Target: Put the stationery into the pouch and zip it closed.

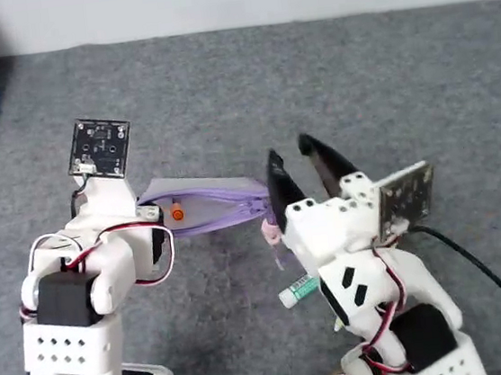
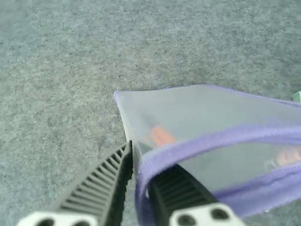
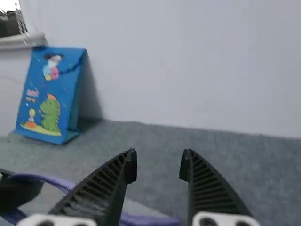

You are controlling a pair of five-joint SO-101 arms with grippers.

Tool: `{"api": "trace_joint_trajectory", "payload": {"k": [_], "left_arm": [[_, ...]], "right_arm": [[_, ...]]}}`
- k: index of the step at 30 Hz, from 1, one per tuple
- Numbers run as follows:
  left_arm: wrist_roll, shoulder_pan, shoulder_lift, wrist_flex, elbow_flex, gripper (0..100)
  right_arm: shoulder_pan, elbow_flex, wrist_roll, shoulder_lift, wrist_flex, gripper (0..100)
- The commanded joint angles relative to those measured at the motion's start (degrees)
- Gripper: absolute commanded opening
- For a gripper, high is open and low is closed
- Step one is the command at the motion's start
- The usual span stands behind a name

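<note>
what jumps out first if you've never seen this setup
The purple pouch lies at mid-table, its rim pinched by the left end effector, with an orange item showing inside. Beside its other end the right end effector stands open, tilted up off the table. A green and white stick lies by that arm's base.

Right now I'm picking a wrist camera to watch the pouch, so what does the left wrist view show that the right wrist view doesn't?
Left wrist view: the left gripper shut on the purple edge of the pouch, with an orange item visible through its translucent side. Right wrist view: the right gripper open and holding nothing, and a blue bag standing against a white wall. Both: the purple pouch and the grey table.
</note>
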Motion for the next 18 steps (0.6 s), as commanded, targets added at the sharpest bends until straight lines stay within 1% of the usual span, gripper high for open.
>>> {"api": "trace_joint_trajectory", "payload": {"k": [1, 4, 11, 14, 18], "left_arm": [[0.6, -0.7, 0.0, -1.3, -0.2, 1], [0.6, -0.7, 0.0, -1.1, -0.2, 1], [0.6, -0.7, 0.0, -1.1, 0.1, 1], [0.6, -0.7, 0.0, -1.3, 1.2, 1], [0.6, -0.7, 0.0, -1.3, 1.4, 1]], "right_arm": [[4.4, -4.1, -1.9, 2.6, 8.8, 15.5], [7.3, -2.8, -3.3, 6.4, 12.7, 15.4], [13.9, 0.7, -3.5, 21.8, 12.8, 15.4], [17.0, 0.9, -3.5, 29.5, 8.2, 15.4], [20.9, 0.9, -3.2, 40.0, -0.9, 15.4]]}}
